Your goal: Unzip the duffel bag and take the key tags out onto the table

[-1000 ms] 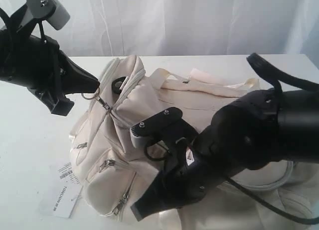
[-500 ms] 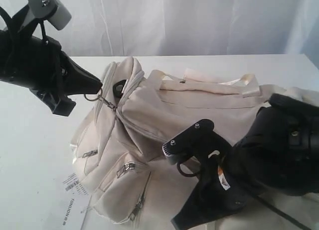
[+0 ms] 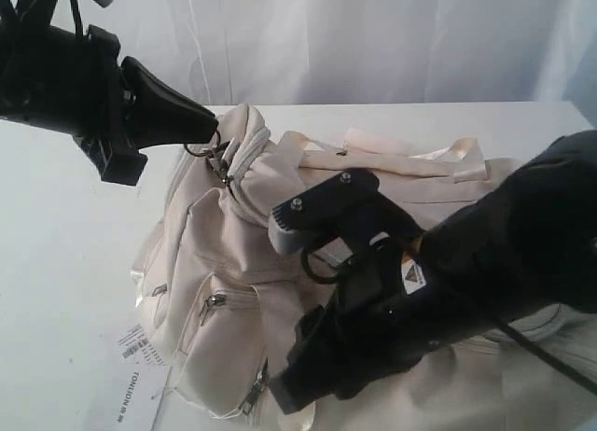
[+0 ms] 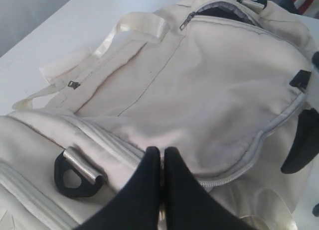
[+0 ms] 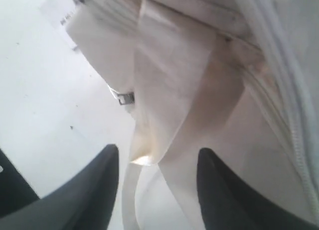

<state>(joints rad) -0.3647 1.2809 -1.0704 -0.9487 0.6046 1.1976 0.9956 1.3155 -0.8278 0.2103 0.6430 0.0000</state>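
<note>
One metal ring on the cream duffel bag is pinched tight by the left gripper. The bag is laid on the white table. A webbing strap is framed by the wide-spread right gripper.

The black right arm carries a grey two-screw bracket.

Barcode and "TOMLION" (only roughly legible) on the white paper label
</note>
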